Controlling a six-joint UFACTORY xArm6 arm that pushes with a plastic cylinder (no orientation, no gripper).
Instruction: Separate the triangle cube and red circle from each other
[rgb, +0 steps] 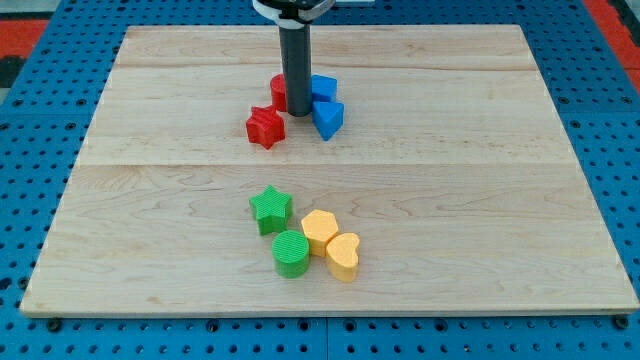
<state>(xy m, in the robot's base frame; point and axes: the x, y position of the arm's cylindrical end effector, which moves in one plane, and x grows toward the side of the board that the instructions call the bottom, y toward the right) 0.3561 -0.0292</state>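
Note:
My tip (298, 113) stands at the upper middle of the wooden board, in a small cluster of blocks. The red circle block (278, 93) is just left of the rod and partly hidden by it. A blue block (322, 88) sits just right of the rod; its shape is unclear. A blue triangle block (328, 119) lies right of the tip and a little below it. A red star block (265, 127) lies below-left of the tip. The tip sits between the red circle and the two blue blocks, close to all three.
A second group sits in the lower middle: a green star (270, 208), a green circle (291, 252), a yellow hexagon (320, 230) and a yellow heart (343, 255). The wooden board (500, 200) rests on a blue pegboard surface.

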